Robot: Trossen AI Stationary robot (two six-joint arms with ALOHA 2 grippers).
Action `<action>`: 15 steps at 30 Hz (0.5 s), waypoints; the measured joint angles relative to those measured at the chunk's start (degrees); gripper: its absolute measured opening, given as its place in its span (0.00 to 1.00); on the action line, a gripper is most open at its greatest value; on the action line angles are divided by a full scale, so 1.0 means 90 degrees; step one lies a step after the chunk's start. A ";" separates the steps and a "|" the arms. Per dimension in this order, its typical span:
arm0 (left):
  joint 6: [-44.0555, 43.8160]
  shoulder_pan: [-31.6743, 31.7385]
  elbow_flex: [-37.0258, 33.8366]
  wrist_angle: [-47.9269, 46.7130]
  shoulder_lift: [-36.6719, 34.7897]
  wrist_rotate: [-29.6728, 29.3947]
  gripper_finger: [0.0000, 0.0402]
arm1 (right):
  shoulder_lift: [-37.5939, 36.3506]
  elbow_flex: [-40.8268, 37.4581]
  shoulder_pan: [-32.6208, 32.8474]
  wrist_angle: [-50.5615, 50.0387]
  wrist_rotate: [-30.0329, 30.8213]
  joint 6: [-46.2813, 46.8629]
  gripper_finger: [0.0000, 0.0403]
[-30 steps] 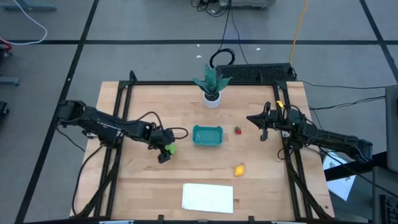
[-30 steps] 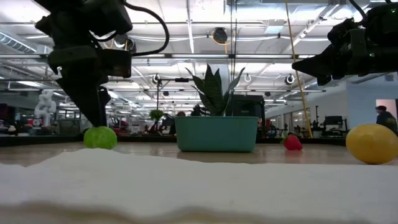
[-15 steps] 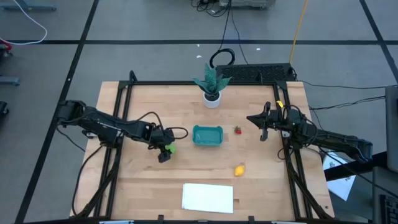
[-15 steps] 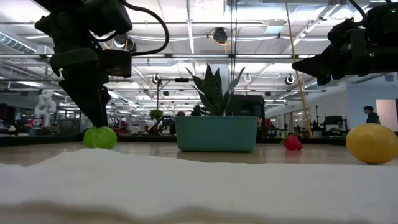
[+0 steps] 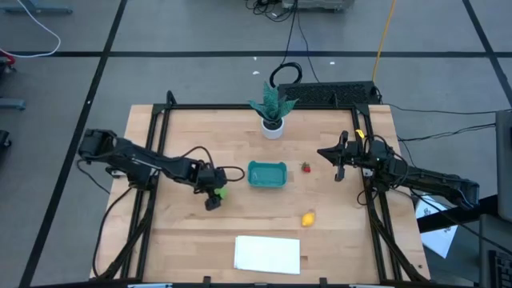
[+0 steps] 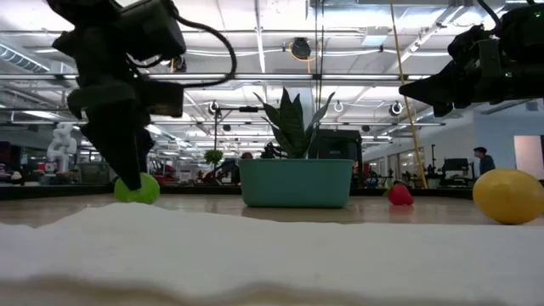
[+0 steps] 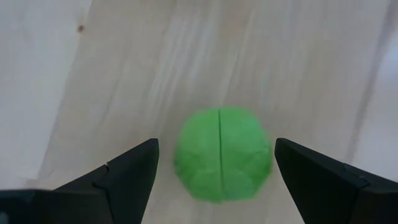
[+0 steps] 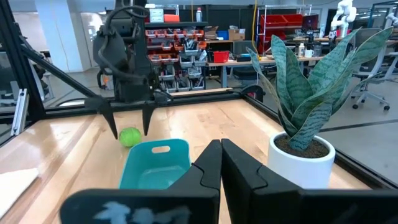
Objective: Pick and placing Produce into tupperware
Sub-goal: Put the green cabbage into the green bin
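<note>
Left of frame centre, the left gripper (image 5: pixel 214 194) straddled the lime-green fruit (image 7: pixel 222 154), fingers wide; probably light, smooth, best gripped mid-body.

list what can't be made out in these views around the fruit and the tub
- Inside of the teal tupperware: low view shows only its side wall.
- Left gripper contact with the lime-green fruit: left wrist view shows gaps either side; the fingers' bases are cut off by the edge.
- Tiny red fruit: too small in the high view to tell its kind.
- White sheet: blurred across the low view's foreground.
</note>
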 joint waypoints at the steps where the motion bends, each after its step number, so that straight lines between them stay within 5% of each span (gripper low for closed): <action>1: 0.0040 0.0000 0.0000 0.0007 0.0096 0.0000 0.82 | -0.0002 0.0001 0.0000 0.0002 0.0000 0.0000 0.00; 15: 0.0259 0.0000 0.0005 0.0230 0.0423 -0.0058 0.82 | -0.0002 0.0002 0.0000 -0.0004 0.0000 0.0000 0.00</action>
